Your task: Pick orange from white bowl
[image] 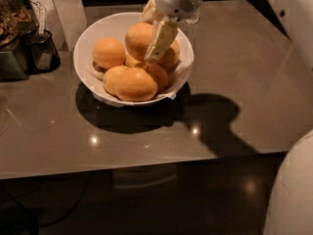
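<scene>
The white bowl stands on the grey table at the back left, lined with white paper and holding several round orange fruits. My gripper reaches down into it from above. Its fingers sit either side of the topmost orange, one in front and one mostly hidden behind. The gripper is shut on that orange, which sits raised above the other fruits. A big orange fruit lies at the bowl's front and another at its left.
A dark cup and a container of snacks stand left of the bowl. A white upright panel is behind it. The table's front edge runs across below. My white body fills the lower right.
</scene>
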`<state>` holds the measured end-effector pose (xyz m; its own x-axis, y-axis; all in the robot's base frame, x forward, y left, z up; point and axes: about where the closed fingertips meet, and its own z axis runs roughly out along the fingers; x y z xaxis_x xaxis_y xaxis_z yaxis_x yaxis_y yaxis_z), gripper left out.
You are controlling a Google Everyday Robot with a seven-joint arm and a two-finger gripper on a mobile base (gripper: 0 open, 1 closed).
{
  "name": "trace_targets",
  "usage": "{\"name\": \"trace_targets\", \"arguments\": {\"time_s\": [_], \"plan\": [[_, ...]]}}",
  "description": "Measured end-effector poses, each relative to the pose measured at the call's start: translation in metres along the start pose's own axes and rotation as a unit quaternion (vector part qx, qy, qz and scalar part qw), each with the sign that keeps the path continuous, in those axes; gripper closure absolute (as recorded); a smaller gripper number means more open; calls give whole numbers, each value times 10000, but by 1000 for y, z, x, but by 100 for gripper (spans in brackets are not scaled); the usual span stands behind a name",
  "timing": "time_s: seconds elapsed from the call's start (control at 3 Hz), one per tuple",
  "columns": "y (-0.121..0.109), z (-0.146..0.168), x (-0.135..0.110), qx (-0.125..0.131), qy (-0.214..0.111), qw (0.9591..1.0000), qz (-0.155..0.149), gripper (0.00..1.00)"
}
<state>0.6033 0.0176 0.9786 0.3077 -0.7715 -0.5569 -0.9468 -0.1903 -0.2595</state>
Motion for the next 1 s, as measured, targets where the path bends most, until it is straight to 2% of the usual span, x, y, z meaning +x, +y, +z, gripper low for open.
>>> {"name": "trace_targets", "arguments": {"time_s": [0.33, 0.67, 1.0], "plan": [[17, -23, -5, 206, -862, 9958, -229, 100], [42, -56, -1, 612, -1573, 9854, -210, 100], [68, -82, 19, 1050, -1925, 9757, 26, 100]]}}
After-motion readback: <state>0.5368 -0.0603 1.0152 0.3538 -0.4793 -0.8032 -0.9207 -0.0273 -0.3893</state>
